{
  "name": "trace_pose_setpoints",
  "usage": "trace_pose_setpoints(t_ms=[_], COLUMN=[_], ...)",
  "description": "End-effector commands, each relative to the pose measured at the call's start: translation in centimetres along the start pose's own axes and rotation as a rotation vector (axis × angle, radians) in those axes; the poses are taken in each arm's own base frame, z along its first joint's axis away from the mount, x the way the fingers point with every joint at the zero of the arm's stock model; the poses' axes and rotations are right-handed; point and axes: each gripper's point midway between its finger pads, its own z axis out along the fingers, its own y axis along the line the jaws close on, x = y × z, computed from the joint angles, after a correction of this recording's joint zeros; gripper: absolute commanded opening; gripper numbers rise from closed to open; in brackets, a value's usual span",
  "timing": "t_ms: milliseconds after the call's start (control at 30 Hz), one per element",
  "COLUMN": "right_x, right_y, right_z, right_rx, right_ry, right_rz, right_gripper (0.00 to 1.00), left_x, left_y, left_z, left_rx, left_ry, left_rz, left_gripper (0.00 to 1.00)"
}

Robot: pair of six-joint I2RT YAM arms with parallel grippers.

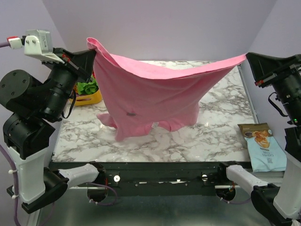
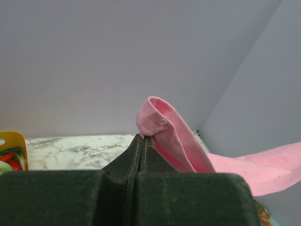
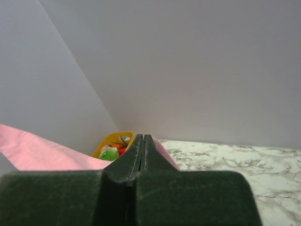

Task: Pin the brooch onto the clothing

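Two closed grips: left end effector (image 1: 90,54) and right end effector (image 1: 248,59) pinch clothing (image 1: 150,92) edges, stretching it over table (image 1: 211,136) to spread it; brooch (image 1: 130,113) seemingly attached.

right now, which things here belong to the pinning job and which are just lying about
For the job:
- shirt, held up between the left gripper and the right gripper, both shut on it
- brooch, apparently the small dark spot on the shirt

Lying about:
- yellow bowl
- snack bag
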Motion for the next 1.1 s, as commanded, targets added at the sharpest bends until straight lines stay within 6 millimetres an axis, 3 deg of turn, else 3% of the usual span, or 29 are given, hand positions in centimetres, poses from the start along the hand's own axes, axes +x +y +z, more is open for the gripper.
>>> trace_pose_setpoints(t_ms=[0, 233, 400, 533, 700, 767, 800, 900, 933, 1000, 1033, 1067], right_x=[-2.1, -4.9, -6.0, -5.5, -2.7, -1.3, 0.5, 3.0, 5.1, 7.2, 9.9, 11.0], right_y=[1.9, 4.6, 5.7, 5.1, 2.4, 1.2, 0.0, -1.5, -2.9, -4.5, -6.2, -7.0], right_z=[-3.2, -6.4, -7.8, -7.6, -4.7, -3.3, -1.9, 0.1, 1.1, 2.7, 3.7, 4.5], right_rx=[-0.046, -0.106, -0.132, -0.112, -0.039, -0.018, 0.003, 0.016, 0.04, 0.07, 0.101, 0.113], right_ry=[-0.081, -0.143, -0.172, -0.162, -0.082, -0.042, 0.007, 0.058, 0.106, 0.133, 0.193, 0.209], right_rz=[-0.041, -0.063, -0.069, -0.073, -0.06, -0.06, -0.049, -0.045, -0.037, -0.03, -0.018, -0.014], right_gripper=[0.01, 0.01, 0.01, 0.01, 0.01, 0.01, 0.01, 0.01, 0.01, 0.01, 0.01, 0.01], left_x=[-1.3, -4.5, -5.4, -4.6, -0.9, 1.7, 2.4, 6.5, 8.2, 10.8, 13.2, 14.5], left_y=[-0.3, -1.3, -2.5, -2.6, -0.9, -0.2, 0.5, 2.0, 2.7, 3.7, 5.4, 6.4], left_z=[-3.5, -7.2, -7.6, -6.4, -3.2, -1.4, -0.7, 2.0, 2.8, 4.8, 5.7, 6.7], left_rx=[0.061, 0.148, 0.208, 0.197, 0.073, 0.027, -0.015, -0.119, -0.155, -0.195, -0.213, -0.215], left_ry=[-0.038, -0.1, -0.107, -0.083, 0.0, 0.058, 0.064, 0.146, 0.181, 0.229, 0.284, 0.31], left_rz=[-0.05, -0.075, -0.078, -0.082, -0.072, -0.066, -0.061, -0.049, -0.04, -0.049, -0.06, -0.081], left_gripper=[0.0, 0.0, 0.0, 0.0, 0.0, 0.0, 0.0, 0.0, 0.0, 0.0, 0.0, 0.0])
